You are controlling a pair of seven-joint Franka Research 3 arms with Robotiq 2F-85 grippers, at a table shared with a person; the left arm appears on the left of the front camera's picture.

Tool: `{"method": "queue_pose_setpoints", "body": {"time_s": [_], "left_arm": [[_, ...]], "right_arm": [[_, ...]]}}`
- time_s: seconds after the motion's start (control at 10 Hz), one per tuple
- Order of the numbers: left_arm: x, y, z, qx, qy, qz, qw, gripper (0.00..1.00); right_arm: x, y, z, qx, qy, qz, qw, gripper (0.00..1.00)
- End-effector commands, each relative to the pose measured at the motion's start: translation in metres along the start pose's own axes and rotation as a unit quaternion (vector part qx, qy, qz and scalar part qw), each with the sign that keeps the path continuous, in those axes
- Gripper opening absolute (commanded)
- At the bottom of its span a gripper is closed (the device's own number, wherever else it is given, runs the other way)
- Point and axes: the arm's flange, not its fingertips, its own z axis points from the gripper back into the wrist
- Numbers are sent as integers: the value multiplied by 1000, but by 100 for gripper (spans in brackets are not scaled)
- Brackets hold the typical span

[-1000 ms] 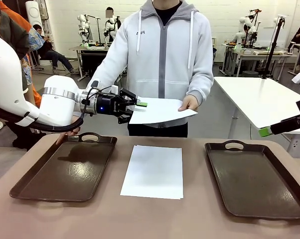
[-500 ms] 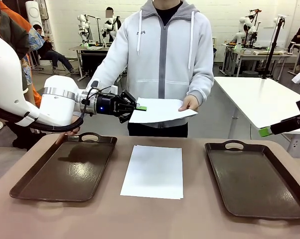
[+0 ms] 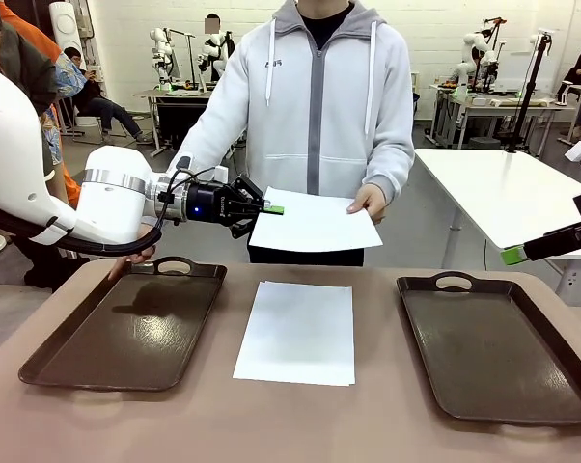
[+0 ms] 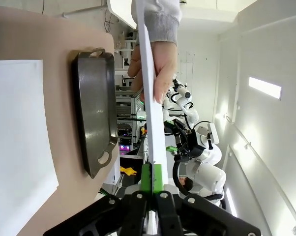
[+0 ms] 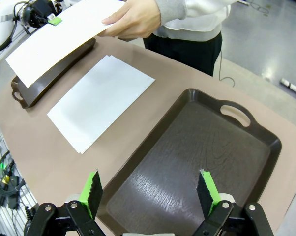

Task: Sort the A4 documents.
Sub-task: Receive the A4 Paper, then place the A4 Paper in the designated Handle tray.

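One A4 document (image 3: 315, 224) hangs in the air above the table's far edge. My left gripper (image 3: 268, 208) is shut on its left edge, while the person's hand (image 3: 368, 203) holds its right edge. In the left wrist view this sheet (image 4: 150, 98) is seen edge-on, clamped between the green pads of the left gripper (image 4: 152, 179). More A4 documents (image 3: 297, 331) lie stacked on the table between the two trays. My right gripper (image 5: 150, 191) stands open over the right tray (image 5: 197, 157), with nothing between its fingers.
A dark brown handled tray (image 3: 126, 328) lies at the left and another tray (image 3: 493, 347) at the right, both bare. The person stands at the far side of the brown table (image 3: 300, 424). The right gripper's green pad (image 3: 514, 255) pokes in at the right edge.
The held sheet has tilted, so its near edge now hangs lower and its face shows more. Neither arm has moved noticeably.
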Motion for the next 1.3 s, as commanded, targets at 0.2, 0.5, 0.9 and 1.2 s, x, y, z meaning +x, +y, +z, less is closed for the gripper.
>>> {"method": "queue_pose_setpoints", "body": {"time_s": [0.2, 0.5, 0.9, 1.2], "left_arm": [[0, 0, -1, 0, 0, -6, 1000, 0], [0, 0, -1, 0, 0, -6, 1000, 0], [0, 0, -1, 0, 0, -6, 1000, 0], [0, 0, -1, 0, 0, -6, 1000, 0]], "right_arm": [[-1, -1, -1, 9, -5, -3, 1000, 100], [-1, -1, -1, 9, -5, -3, 1000, 100], [-1, -1, -1, 9, -5, -3, 1000, 100], [-1, -1, -1, 9, -5, -3, 1000, 100]]}}
